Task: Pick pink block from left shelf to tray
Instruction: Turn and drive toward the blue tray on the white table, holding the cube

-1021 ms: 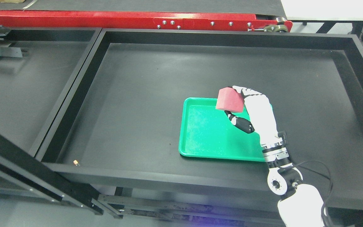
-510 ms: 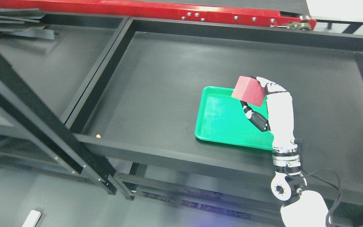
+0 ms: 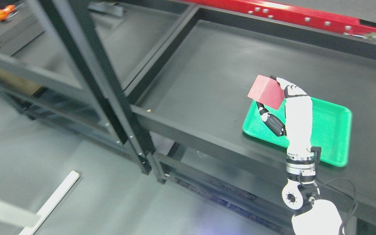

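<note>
Camera swung left; right hand (image 3: pixel 281 107) grips pink block (image 3: pixel 266 92) above green tray's (image 3: pixel 335 137) left edge, unreleased as before.

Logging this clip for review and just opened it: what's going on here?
The robot's right hand holds a pink block in its fingers, raised above the left end of a green tray. The tray sits on a black shelf and has nothing in it. The block has not been set down yet. The left arm is out of view. The picture is somewhat blurred, but the grasp is plain.
</note>
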